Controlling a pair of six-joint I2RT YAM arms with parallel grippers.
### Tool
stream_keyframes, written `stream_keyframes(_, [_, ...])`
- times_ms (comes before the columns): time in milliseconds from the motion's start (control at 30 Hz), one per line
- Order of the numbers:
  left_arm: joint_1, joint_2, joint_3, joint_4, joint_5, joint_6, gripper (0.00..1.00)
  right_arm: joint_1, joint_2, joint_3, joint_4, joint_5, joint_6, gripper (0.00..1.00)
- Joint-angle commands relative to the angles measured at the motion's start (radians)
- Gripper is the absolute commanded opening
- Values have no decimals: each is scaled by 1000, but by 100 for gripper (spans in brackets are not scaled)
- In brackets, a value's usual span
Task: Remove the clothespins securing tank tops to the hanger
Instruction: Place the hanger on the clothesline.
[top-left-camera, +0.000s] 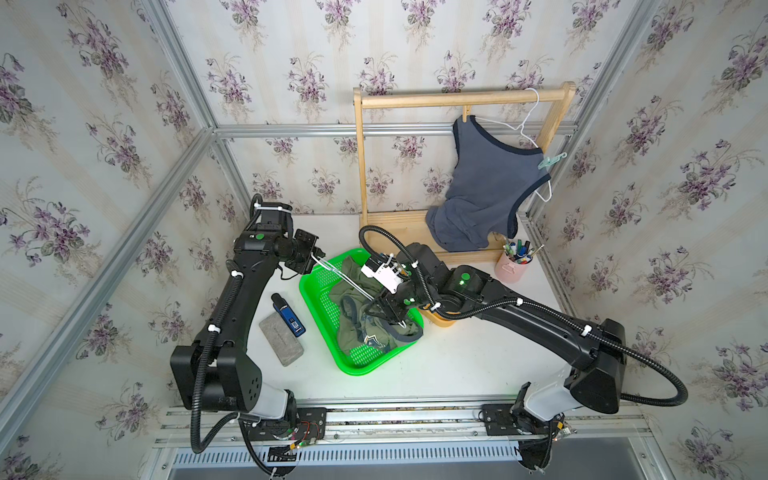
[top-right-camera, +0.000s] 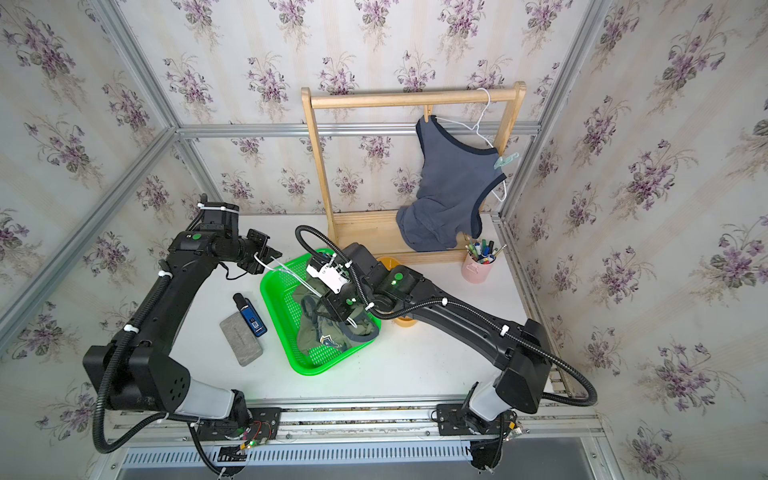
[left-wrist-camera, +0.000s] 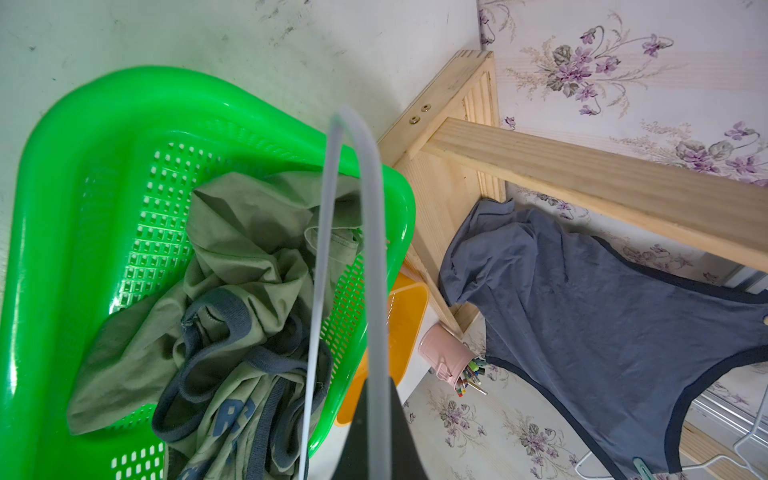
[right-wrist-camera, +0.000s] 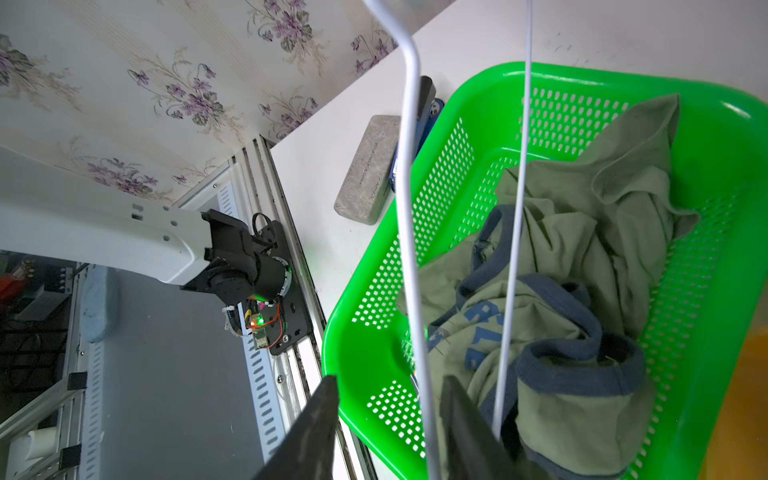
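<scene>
Grey block (top-left-camera: 281, 338): lies flat on the white tabletop, near the basket. One line of engraved writing runs along its face in the right wrist view, too small to read.
Blue device (top-left-camera: 289, 318): black-and-blue handheld unit, touching the grey block's long edge. It has a white label with a code pattern; the print is illegible.
Left gripper (top-left-camera: 318, 254): jaws pressed together on a shoulder end of the white wire hanger (top-left-camera: 345, 277), above the basket's far corner.
Green basket (top-left-camera: 355, 369): perforated plastic, resting on the tabletop.
Olive tank top (top-left-camera: 353, 291): crumpled inside the green basket, navy trim showing. Blue chest lettering is folded over; only an "R" can be read in the left wrist view.
Right gripper (top-left-camera: 400, 323): low over the olive tank top. Jaws part-spread, straddling one wire of the white wire hanger. A clear gap shows beside one finger (right-wrist-camera: 311, 436); contact with the other cannot be told.
Orange tub (top-left-camera: 441, 322): just beside the green basket, mostly under the right arm.
Wooden rack (top-left-camera: 457, 99): upright at the back wall.
Wooden clothespin (top-left-camera: 466, 113): upright on one shoulder strap, just under the rail.
Slate blue tank top (top-left-camera: 486, 187): hangs on a second white hanger (top-left-camera: 527, 118), which is tilted. The hem is bunched on the rack base.
Mint-green clothespin (top-left-camera: 551, 160): clipped at the other shoulder.
Pink cup (top-left-camera: 510, 272): holds pens, beside the rack base.
</scene>
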Motion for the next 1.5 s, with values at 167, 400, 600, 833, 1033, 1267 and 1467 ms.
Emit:
stream_keyframes(167, [-1, 2, 1, 19, 3, -21, 0, 2, -42, -54, 21, 27, 5, 0])
stream_keyframes(400, [-2, -1, -13, 19, 0, -11, 17, 0, -47, -35, 39, -2, 36, 0])
stream_keyframes(600, [10, -11, 15, 21, -3, 1, 74, -19, -77, -50, 48, -6, 66, 0])
stream_keyframes(833, [91, -56, 41, 18, -5, 13, 99, -189, -159, -89, 9, -12, 103, 0])
stream_keyframes(1033, [139, -95, 13, 16, 4, 28, 99, -401, -197, -13, -75, -6, 98, 0])
stream_keyframes(1267, [139, -98, -18, 16, -1, 29, 99, -538, -120, 196, -143, 90, 89, 0])
stream_keyframes(1467, [138, -82, -11, 16, -3, 26, 99, -618, 15, 395, -117, 125, 100, 0])
